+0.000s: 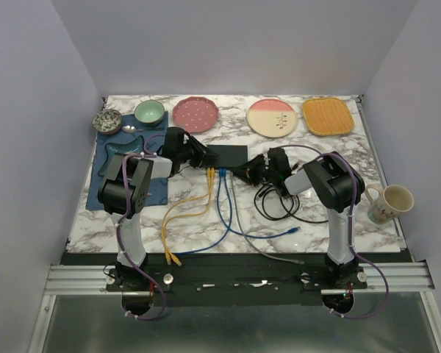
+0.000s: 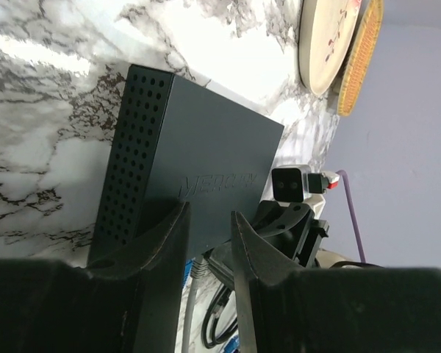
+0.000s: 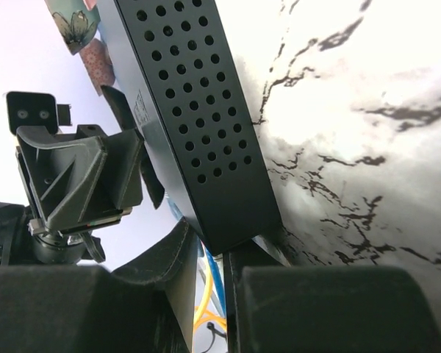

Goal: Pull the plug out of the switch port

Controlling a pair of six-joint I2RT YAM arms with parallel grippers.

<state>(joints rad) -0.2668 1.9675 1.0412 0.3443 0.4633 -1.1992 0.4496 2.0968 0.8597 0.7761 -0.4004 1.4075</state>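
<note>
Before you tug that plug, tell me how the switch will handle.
The switch looks like a thin, flat, rigid box, so probably light. On the smooth marble table it would likely slide rather than tip. The plugged cables may drag it toward the pull.

**A:** We're looking at a matte black switch [image 1: 228, 154], side peppered with round holes, on a white table [image 1: 103, 228] with dark marble veins.

**B:** Yep, we also see a yellow cable [image 1: 166, 235], a blue cable [image 1: 220, 202], and up top a pink plate [image 1: 195, 114] with pale dots.
</note>
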